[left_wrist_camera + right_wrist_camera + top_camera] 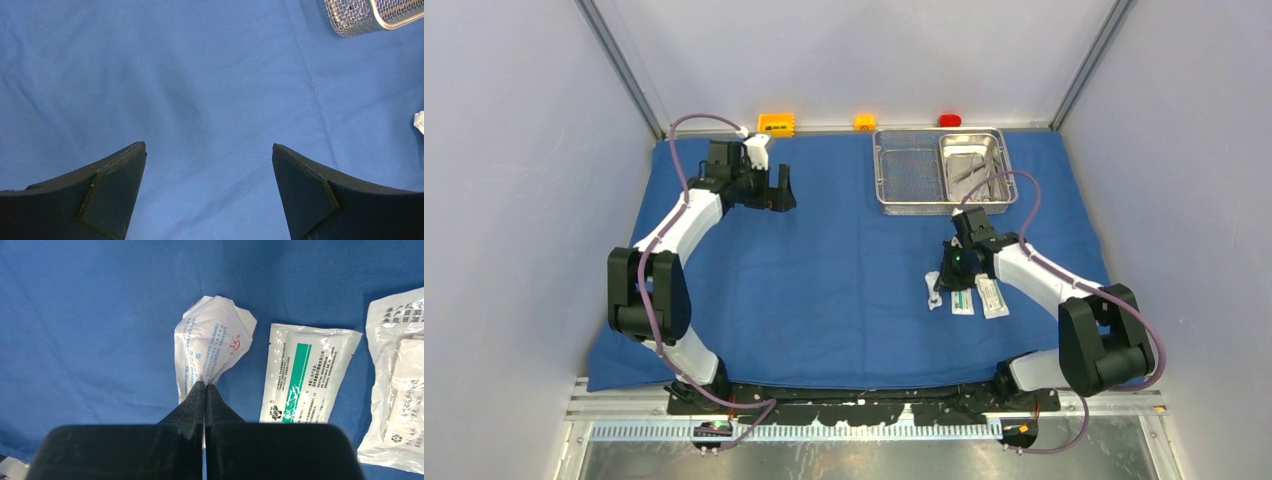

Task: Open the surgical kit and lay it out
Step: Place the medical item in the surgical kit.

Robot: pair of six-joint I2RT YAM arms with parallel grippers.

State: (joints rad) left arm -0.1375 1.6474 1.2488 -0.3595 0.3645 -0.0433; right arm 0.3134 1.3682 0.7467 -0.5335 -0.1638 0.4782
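The blue cloth wrap (844, 290) lies spread flat over the table. At its back right stands the steel mesh tray (909, 175), with the smaller steel pan (974, 165) inside it; thin steel instruments (972, 172) lie in the pan. My right gripper (205, 385) is shut on the edge of a crumpled white packet (212, 345), low over the cloth. Beside it lie a white-green packet (305, 375) and a larger white packet (397, 385). My left gripper (209, 146) hangs open over bare cloth at the back left, holding nothing.
An orange block (776, 124), a yellow block (865, 122) and a red block (949, 120) sit on the ledge behind the cloth. Grey walls close in the left, right and back sides. The mesh tray's corner (350, 20) shows in the left wrist view.
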